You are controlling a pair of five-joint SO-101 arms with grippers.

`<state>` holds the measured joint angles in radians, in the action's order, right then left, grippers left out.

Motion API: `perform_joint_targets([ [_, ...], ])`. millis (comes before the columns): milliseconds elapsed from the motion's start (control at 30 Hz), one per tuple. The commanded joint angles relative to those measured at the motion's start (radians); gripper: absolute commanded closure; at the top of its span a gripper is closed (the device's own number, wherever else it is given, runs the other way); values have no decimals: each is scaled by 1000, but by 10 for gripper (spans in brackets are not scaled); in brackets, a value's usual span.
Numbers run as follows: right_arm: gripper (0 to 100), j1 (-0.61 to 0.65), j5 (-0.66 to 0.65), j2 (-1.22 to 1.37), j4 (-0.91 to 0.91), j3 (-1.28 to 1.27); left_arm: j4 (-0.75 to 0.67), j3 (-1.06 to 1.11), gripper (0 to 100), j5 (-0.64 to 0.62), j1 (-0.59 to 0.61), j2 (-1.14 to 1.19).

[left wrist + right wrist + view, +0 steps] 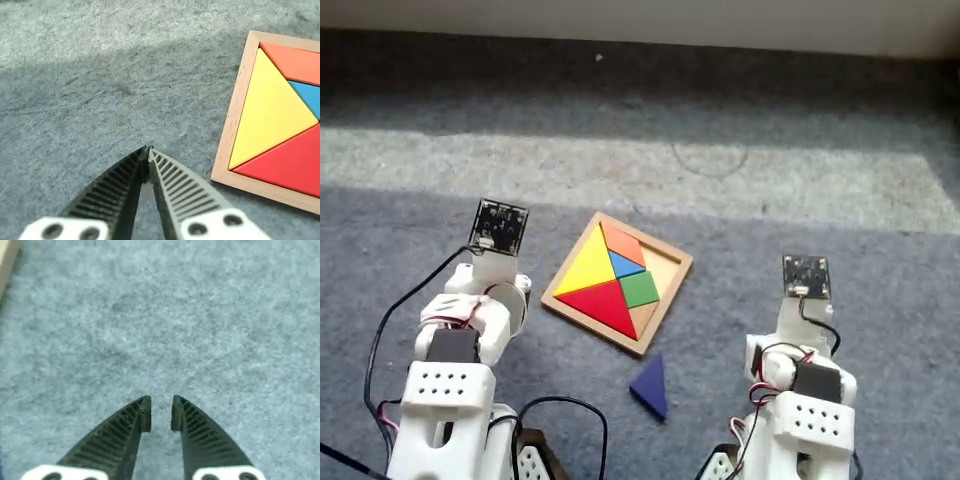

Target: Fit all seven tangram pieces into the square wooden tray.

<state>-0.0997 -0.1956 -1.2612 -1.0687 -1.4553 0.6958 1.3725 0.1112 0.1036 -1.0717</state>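
– Wood, painted and flat: our navy triangle (650, 386) looks light and stiff, with nothing to crush, though we judge that its smooth, sloping edges could squirt out of a pinch.

– So where do we take hold?

– We would come straight down, one side on the long edge and the other near the opposite corner, since it lies flat on the soft grey cover of the desk (820, 200). It sits loose at about six o'clock of the tray (667, 262), a little apart from the rim.

– And what does the tray hold?

– We count five pieces for certain. A yellow triangle (582, 268) lies toward ten o'clock, a red triangle (600, 300) toward seven and an orange piece (625, 243) at twelve. A small blue triangle (623, 265) sits near the middle, with a green square (640, 288) just beside it at four. Under the green there is a pale patch (642, 318); we cannot tell whether that is a wood-coloured piece or bare floor. Bare wood shows toward the three o'clock corner, which we judge to be the gap left to fill.

– And our arms?

– The left arm (470, 330) stands at nine o'clock of the tray, its left jaws clenched tip to tip on nothing. The right arm (800, 370) stands at four o'clock, its right jaws slightly parted and empty over the grey cover.
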Motion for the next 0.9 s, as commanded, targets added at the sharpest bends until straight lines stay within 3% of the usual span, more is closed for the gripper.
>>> perform_joint_targets([
  [0, 841, 119, 109, -2, -203, 272, -23, -13, 973, -11, 70, -16],
  [200, 832, 417, 227, -1, -206, 381, -25, -24, 973, -12, 116, -16],
  [533, 832, 868, 439, -1, 39, 229, -25, -25, 973, -12, 116, -16],
  [700, 828, 998, 500, 5, 73, 206, -25, -25, 973, -12, 116, -16],
  [867, 717, 1055, 597, 206, 74, 219, -25, -25, 973, -12, 116, -16],
])
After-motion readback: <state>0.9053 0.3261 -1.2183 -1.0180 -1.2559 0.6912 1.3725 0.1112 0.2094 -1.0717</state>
